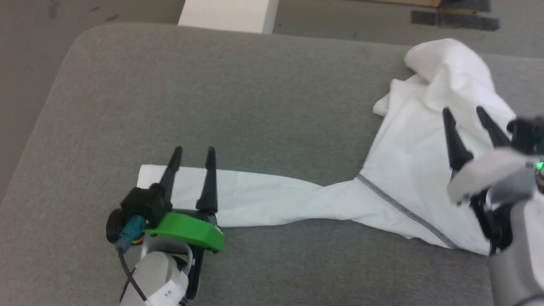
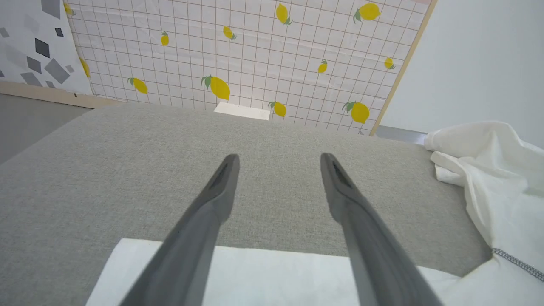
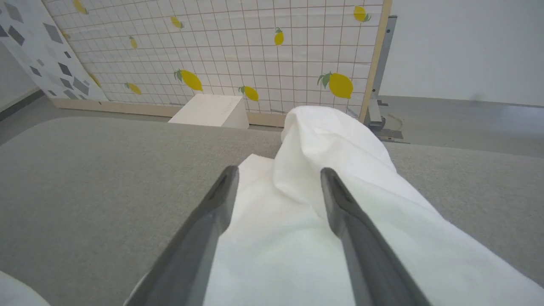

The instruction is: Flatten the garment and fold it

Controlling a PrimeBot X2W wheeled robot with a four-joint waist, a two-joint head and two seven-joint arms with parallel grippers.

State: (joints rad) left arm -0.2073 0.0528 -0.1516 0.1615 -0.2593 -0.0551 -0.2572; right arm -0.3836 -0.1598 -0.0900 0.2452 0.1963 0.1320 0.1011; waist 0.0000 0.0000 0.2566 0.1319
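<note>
Left gripper (image 1: 194,149) above garment (image 1: 408,178), its sleeve (image 1: 263,197) lengthwise leftward.

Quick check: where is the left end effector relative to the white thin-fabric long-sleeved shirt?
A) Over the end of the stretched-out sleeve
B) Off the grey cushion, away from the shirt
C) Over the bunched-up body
A: the left end effector sits, fingers apart, across the end of the flat sleeve of the white thin-fabric long-sleeved shirt.

Garment (image 1: 408,170) on cushion (image 1: 255,106) at right, sleeve (image 1: 263,195) reaching left, box (image 1: 227,15) behind cushion
</note>
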